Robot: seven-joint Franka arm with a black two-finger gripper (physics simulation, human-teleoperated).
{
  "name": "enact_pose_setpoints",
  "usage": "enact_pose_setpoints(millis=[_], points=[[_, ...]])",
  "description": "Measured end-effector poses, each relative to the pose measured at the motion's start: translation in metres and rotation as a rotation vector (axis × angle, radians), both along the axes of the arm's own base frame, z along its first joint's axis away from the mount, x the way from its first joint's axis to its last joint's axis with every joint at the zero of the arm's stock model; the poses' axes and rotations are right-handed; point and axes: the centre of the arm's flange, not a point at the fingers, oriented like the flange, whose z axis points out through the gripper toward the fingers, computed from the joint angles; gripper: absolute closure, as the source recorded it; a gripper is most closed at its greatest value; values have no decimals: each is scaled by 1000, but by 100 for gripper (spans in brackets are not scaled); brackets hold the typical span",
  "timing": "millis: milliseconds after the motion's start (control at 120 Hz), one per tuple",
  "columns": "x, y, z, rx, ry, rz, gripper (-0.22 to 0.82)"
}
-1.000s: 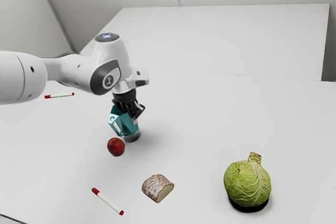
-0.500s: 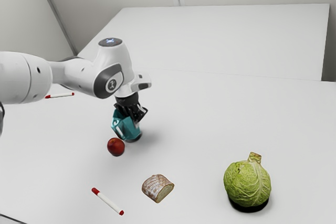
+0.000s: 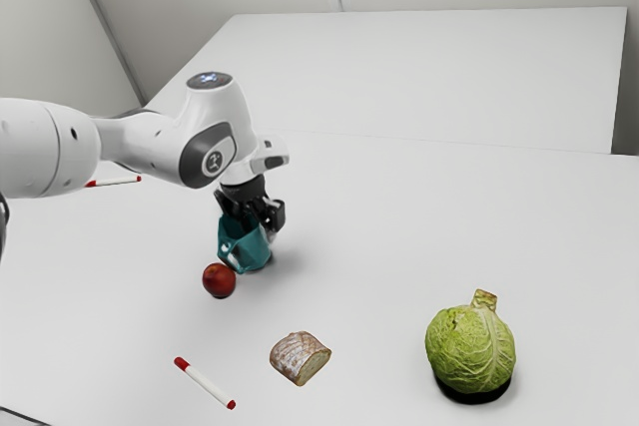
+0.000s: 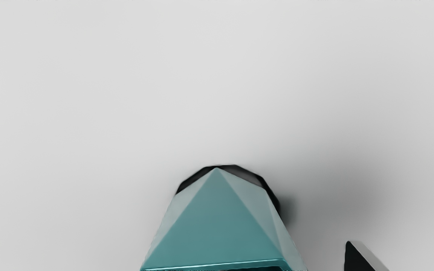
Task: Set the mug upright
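The teal mug (image 3: 246, 250) stands about upright on the table, handle toward the red apple (image 3: 219, 280), which is close beside it. Over the mug's top is my gripper (image 3: 256, 229), pointing down with its fingers spread. In the wrist view the faceted side of the mug (image 4: 217, 226) shows, dark base beyond and rim nearest the hand. There the gripper (image 4: 288, 261) has one dark fingertip (image 4: 352, 259) apart from the mug's wall; the other finger is hidden.
A piece of bread (image 3: 300, 357) and a red-capped marker (image 3: 205, 383) lie nearer the exterior view's bottom. A cabbage (image 3: 470, 348) sits at the exterior view's right. Another marker (image 3: 117, 182) lies behind the arm on the white table (image 3: 419, 226).
The mug has gone from tilted in my hand to about upright and lower. My hand came down, then its fingers spread off the mug. The apple shifted very slightly toward the exterior view's left.
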Motion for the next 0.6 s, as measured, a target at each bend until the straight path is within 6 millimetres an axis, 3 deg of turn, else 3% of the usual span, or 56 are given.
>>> enact_pose_setpoints(millis=[233,442,600], points=[[-1,-1,31,-1,-56,-4,11],[-6,-7,62,3,-94,-16,5],[3,-13,102,2,-111,-17,4]])
